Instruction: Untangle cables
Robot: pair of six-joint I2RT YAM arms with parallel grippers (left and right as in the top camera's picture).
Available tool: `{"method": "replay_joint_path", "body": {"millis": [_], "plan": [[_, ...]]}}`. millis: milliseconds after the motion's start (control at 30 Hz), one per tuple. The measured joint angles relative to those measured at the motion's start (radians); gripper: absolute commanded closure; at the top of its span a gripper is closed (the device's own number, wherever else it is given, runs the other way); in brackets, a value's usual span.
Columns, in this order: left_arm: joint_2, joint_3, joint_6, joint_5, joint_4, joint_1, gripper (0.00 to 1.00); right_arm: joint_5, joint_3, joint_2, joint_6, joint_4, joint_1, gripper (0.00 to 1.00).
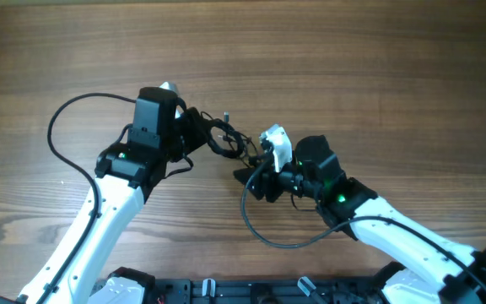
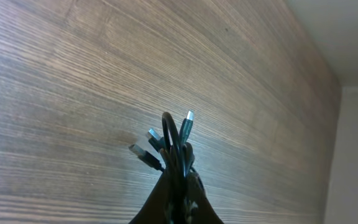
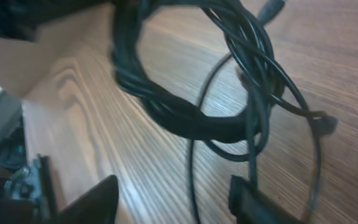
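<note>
The cables [image 1: 224, 138] are a small black tangle held above the wooden table, between my two arms. In the left wrist view my left gripper [image 2: 180, 190] is shut on the bunch, and three small plug ends [image 2: 188, 118] stick out beyond its fingertips. My right gripper [image 1: 248, 174] sits just right of and below the tangle. The right wrist view shows its fingers [image 3: 98, 199] apart, open, with one thin cord [image 3: 191, 174] running down between them and touching neither. The thick coil of the cables [image 3: 185, 118] lies just beyond the fingertips, with a plug [image 3: 325, 122] at the right.
A thick black arm cable [image 1: 57, 135] loops out left of the left arm. Another arm cable [image 1: 260, 232] loops under the right arm. A black rail [image 1: 226, 291] runs along the table's near edge. Bare wood [image 1: 353, 59] stretches behind the tangle.
</note>
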Motion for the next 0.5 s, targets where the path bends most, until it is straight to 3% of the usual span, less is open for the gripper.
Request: {"method": "replay_joint_path", "body": {"millis": [100,267,500], "plan": [[0.000,0.000,-0.024,0.000,0.000,-0.002,0.96,0.016,0.000,0.050,0.035,0.004,0.000,0.93],[0.000,0.000,-0.023,-0.011,0.000,-0.002,0.96,0.013,0.000,0.064,0.110,0.038,0.000,0.95],[0.000,0.000,0.150,-0.072,-0.026,-0.003,0.96,-0.207,0.000,-0.052,0.144,0.036,-0.047,0.95]]}}
